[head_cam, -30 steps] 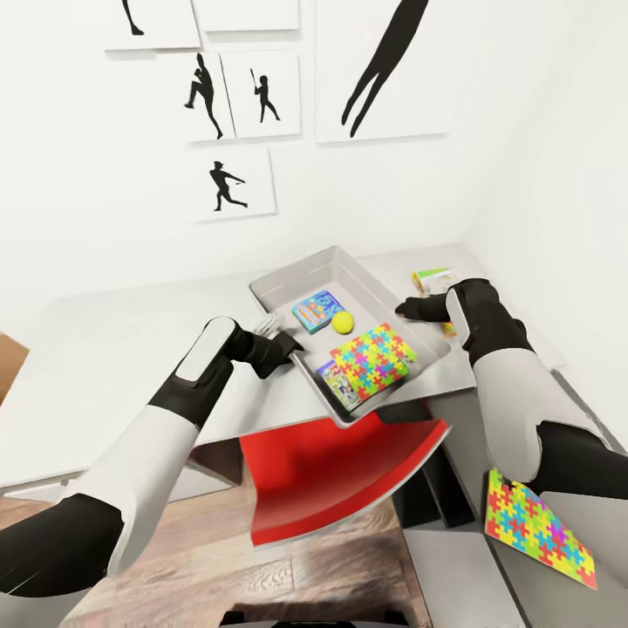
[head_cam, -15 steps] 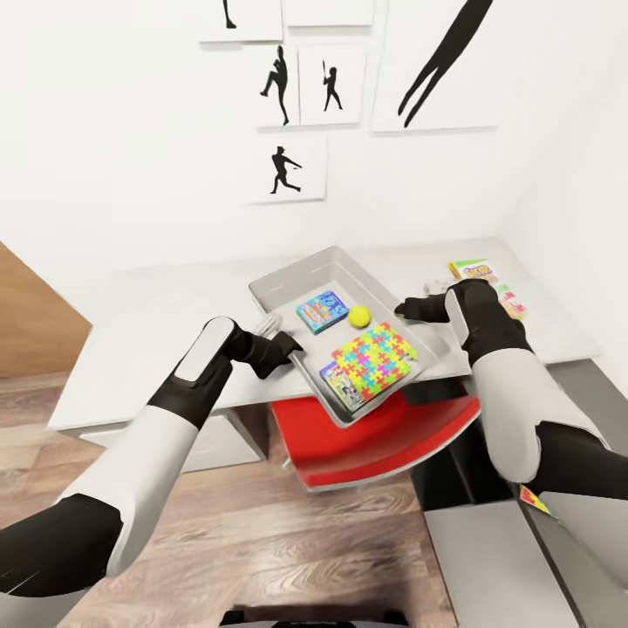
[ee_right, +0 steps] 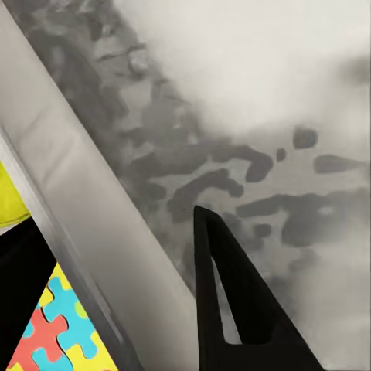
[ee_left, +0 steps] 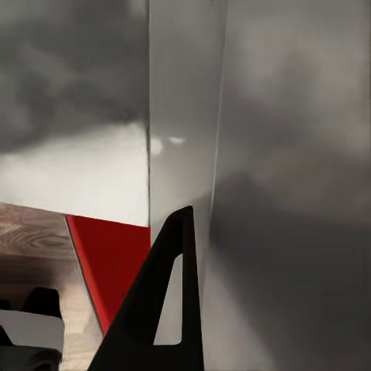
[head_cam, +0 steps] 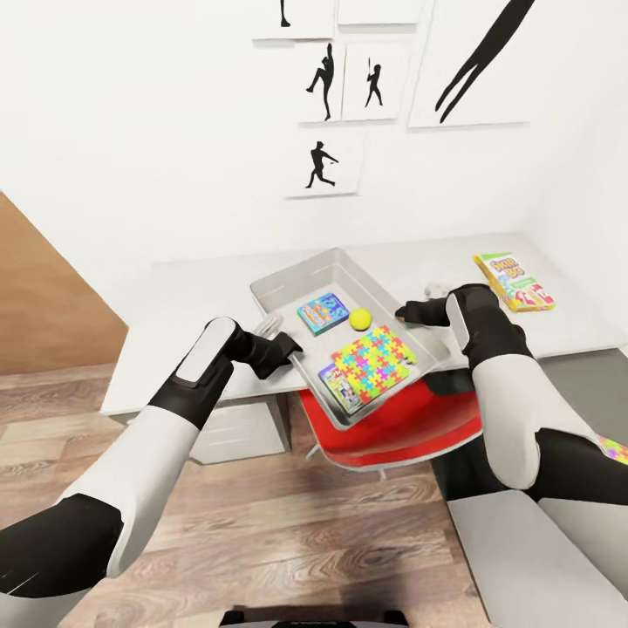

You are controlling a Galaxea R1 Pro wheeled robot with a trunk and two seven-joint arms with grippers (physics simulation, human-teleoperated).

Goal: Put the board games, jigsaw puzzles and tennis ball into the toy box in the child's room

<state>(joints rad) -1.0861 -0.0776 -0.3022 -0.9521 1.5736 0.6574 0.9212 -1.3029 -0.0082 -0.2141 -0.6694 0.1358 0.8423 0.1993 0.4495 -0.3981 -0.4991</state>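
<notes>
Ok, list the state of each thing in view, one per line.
toy box: held off the table between both tools.
tennis ball: inside the box.
jigsaw puzzle: flat in the box.
Skip-Bo game: lying on the table, outside the box.

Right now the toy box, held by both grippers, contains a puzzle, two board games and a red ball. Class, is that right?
Not quite. In the head view the ball in the toy box is yellow-green, not red. The puzzle, two board games and both-gripper hold (left gripper, right gripper) stand.
</notes>
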